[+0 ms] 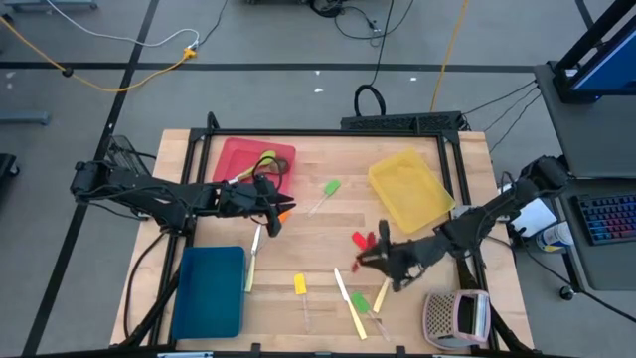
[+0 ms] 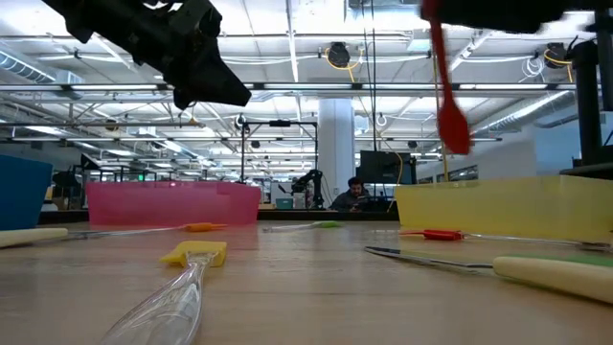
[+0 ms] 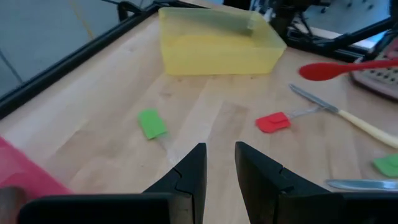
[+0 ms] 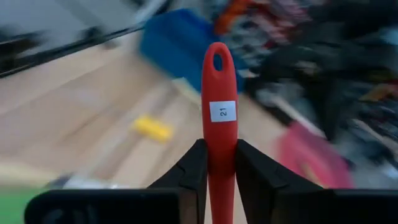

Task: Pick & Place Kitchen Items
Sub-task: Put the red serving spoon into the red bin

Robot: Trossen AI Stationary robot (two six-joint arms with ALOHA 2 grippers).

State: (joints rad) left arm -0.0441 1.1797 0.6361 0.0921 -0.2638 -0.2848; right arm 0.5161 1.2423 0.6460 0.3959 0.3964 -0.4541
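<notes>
From above, the right gripper (image 1: 370,261) sits below the flat yellow plastic tray (image 1: 409,189) and pinches a long red plastic spoon (image 1: 364,240). The left gripper (image 1: 268,207) hangs just beside the flat red plastic tray (image 1: 254,162), a bit away from the yellow tray. From table height, the red spoon (image 2: 446,86) hangs in the air above the yellow tray (image 2: 498,206). A clear-handled spatula with a yellow head (image 2: 194,255) lies on the wood, well to the side of that tray. The left wrist camera shows its own fingers (image 3: 186,171) a little apart with nothing between them, on the near side of the yellow tray (image 3: 214,43). The right wrist camera shows two dark fingers (image 4: 189,171) squeezing the red spoon (image 4: 220,106).
</notes>
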